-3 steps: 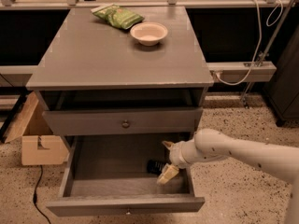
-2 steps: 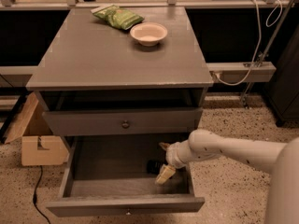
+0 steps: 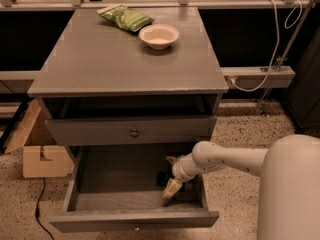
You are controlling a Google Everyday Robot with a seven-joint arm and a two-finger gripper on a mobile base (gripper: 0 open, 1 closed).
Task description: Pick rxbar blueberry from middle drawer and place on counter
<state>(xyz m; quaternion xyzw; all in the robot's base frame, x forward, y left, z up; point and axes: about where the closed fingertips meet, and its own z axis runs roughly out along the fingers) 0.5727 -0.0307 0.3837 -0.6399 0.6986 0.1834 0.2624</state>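
The small flat bar in its dark navy-black wrapper (image 3: 163,178) lies on the floor of the wide shallow grey wooden drawer (image 3: 115,179), toward the right side and about midway from front to back; that drawer is pulled well out, its plain front panel nearest the camera; my pincer (image 3: 168,177) is down inside it at the bar, my pale fingers (image 3: 171,189) spread apart, one toward the back of the drawer and one toward the front, with the dark bar showing between them; they have not closed on it, and I cannot tell whether either finger touches the wrapper; my white arm (image 3: 230,159) reaches in from the right over the drawer's right wall; above the open drawer sits a closed grey drawer front with a dark round knob (image 3: 133,133) at its centre, and above that an open dark gap under the top; the large flat grey wooden worktop (image 3: 125,64) has a chipped pale front edge; on it, toward the back, a pale round bowl (image 3: 158,35) stands just beside a crinkled green snack bag (image 3: 125,18), the bag to the left and further back; a brown cardboard box (image 3: 42,154) sits on the speckled floor (image 3: 235,129) left of the cabinet; a white cable (image 3: 274,44) hangs at the right
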